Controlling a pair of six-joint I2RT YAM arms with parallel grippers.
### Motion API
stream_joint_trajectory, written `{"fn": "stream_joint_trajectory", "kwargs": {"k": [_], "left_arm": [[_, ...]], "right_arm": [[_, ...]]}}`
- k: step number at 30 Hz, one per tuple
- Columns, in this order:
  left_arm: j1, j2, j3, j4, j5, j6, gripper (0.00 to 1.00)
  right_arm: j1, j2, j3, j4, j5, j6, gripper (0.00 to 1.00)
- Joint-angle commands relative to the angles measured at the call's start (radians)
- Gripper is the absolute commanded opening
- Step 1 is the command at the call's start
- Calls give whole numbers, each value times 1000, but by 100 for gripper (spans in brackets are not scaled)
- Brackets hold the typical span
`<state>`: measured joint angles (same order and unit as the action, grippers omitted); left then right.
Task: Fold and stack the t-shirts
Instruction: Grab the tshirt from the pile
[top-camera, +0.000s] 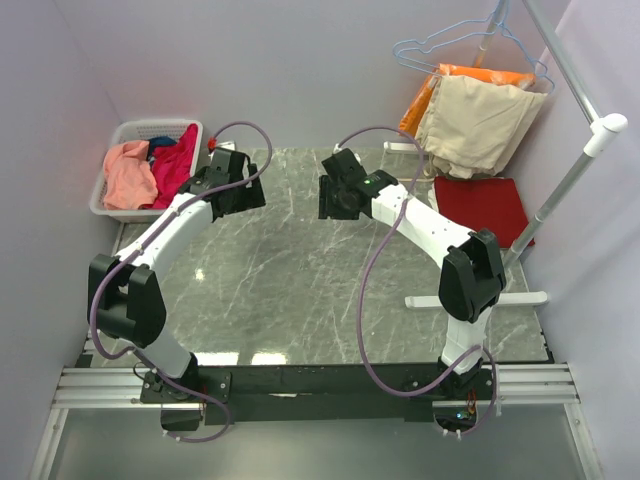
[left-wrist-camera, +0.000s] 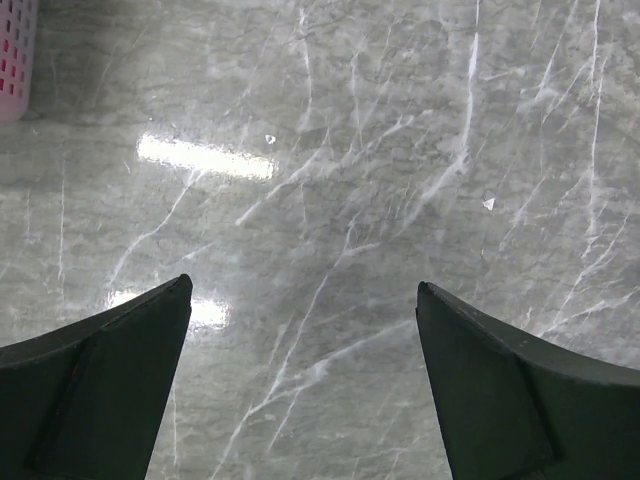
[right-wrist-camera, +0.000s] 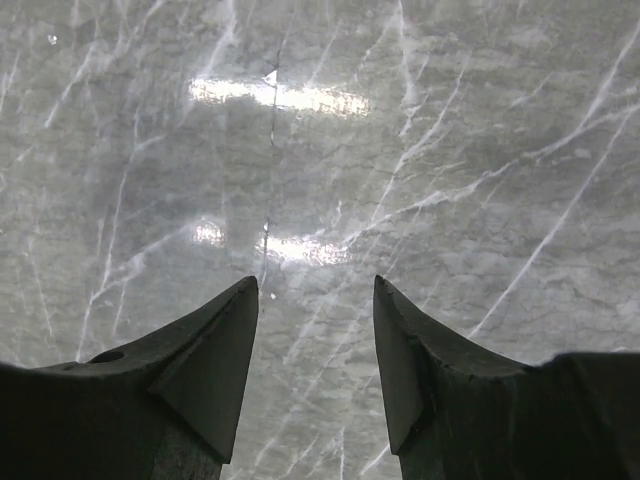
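Top external shows the left claw (left-wrist-camera: 303, 290) and right claw (right-wrist-camera: 315, 285) spread and empty above the grey marble tabletop (top-camera: 300, 260), apparently poised to fetch, with the salmon-pink t-shirt (top-camera: 128, 175) and crimson t-shirt (top-camera: 178, 160) heaped in the white plastic basket (top-camera: 150, 125) far left and the dark red t-shirt (top-camera: 482, 203) lying flat far right.

Pretty bare setup. The table (top-camera: 300, 250) has a grey marble-look top with white veins, glossy enough that overhead lights show as bright streaks (left-wrist-camera: 205, 158) on it. Plain pale lilac-white walls (top-camera: 300, 60) close it in at the back and on both sides, no windows in sight. A white laundry basket (top-camera: 155, 124) sits at the far left corner. A white clothes rack (top-camera: 570, 178) stands on the right, with wire hangers (top-camera: 450, 45) carrying a beige garment (top-camera: 480, 125) and an orange garment (top-camera: 470, 72). Aluminium rails (top-camera: 320, 385) run along the near edge.
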<state>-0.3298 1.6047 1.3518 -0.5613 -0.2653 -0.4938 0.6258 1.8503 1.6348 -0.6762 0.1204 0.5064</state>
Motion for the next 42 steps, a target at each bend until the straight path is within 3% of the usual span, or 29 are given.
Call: {"fn": "stream_joint_trajectory", "kwargs": {"k": [1,6,12,15,17,30,42], "left_arm": [[-3,-54,17,17,-12,-5,100],[-2,-81,10,26,-41,-14,100],[24,-57,84,-3,-202,-35,99],[95,0,188,-83,-232,-80,87],[165,27,237,-127,-210,-95,76],[377,322,555,-202,-126,-112,54],[486,471,552,-175,18,-123,52]], "right_arm": [[2,12,42,10,-13,-17,57],[2,0,23,18,-11,-23,57],[2,-11,-3,27,-7,-28,57],[3,-14,-20,41,-14,-26,57],[2,-11,-26,44,-19,-25,57],[2,3,-49,49,1,-29,57],[-11,66,9,15,16,-42,57]]}}
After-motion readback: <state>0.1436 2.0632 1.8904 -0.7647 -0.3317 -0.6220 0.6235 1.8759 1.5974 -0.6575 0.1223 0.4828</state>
